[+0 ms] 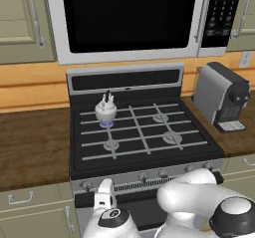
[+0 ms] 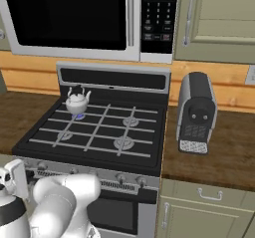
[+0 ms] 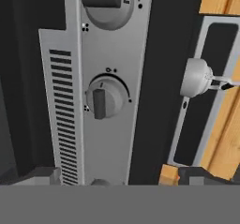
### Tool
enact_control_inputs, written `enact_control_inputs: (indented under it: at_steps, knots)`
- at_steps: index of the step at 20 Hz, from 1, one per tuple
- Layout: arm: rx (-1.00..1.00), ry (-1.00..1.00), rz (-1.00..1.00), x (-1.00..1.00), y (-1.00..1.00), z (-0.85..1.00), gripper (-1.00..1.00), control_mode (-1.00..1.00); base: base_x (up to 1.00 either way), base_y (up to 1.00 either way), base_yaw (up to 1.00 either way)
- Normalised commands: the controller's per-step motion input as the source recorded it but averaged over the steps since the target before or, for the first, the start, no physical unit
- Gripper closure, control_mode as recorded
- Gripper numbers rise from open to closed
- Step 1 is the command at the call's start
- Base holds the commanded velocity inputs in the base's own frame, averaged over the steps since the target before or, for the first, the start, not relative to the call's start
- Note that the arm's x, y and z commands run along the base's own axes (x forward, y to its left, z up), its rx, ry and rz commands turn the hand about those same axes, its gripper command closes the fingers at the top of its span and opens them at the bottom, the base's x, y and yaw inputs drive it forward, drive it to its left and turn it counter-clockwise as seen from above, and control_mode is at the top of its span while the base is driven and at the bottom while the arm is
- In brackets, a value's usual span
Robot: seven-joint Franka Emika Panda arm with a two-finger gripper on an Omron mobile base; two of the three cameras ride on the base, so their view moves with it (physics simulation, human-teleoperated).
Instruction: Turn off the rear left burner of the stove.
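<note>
The stove has a black cooktop with grey grates. Its rear left burner glows blue under a small white kettle; the same burner and kettle appear in the right base view. My gripper hangs low in front of the steel knob panel, near its left end. In the hand view the gripper is open, its dark fingertips spread wide and holding nothing. It faces a round grey knob with a dark grip bar. A second knob lies further along the panel.
A grey coffee machine stands on the wooden counter right of the stove. The microwave hangs above the cooktop. Cabinet drawers flank the oven front. My white arm fills the space before the oven door.
</note>
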Motion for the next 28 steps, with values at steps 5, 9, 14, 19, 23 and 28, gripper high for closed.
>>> enact_control_inputs:
  at_steps: [5,9,14,19,23,28]
  knots:
    - [0.0,-0.14,0.01,0.3,-0.02,-0.16,-1.0,-1.0,0.0,0.0,0.0]
    - [0.0,-0.07,0.0,0.39,0.06,0.0,-1.0,-1.0,0.0,0.0,0.0]
    - [0.0,-0.02,0.01,0.18,0.12,-0.12,-1.0,-1.0,0.0,0.0,0.0]
    - [0.0,-0.03,0.05,0.0,0.05,-0.38,-1.0,-1.0,0.0,0.0,0.0]
    - [0.0,-0.04,0.07,0.13,0.07,-0.22,-1.0,-1.0,0.0,0.0,0.0]
    - [0.0,-0.04,0.02,0.29,0.14,-0.11,-1.0,-1.0,0.0,0.0,0.0]
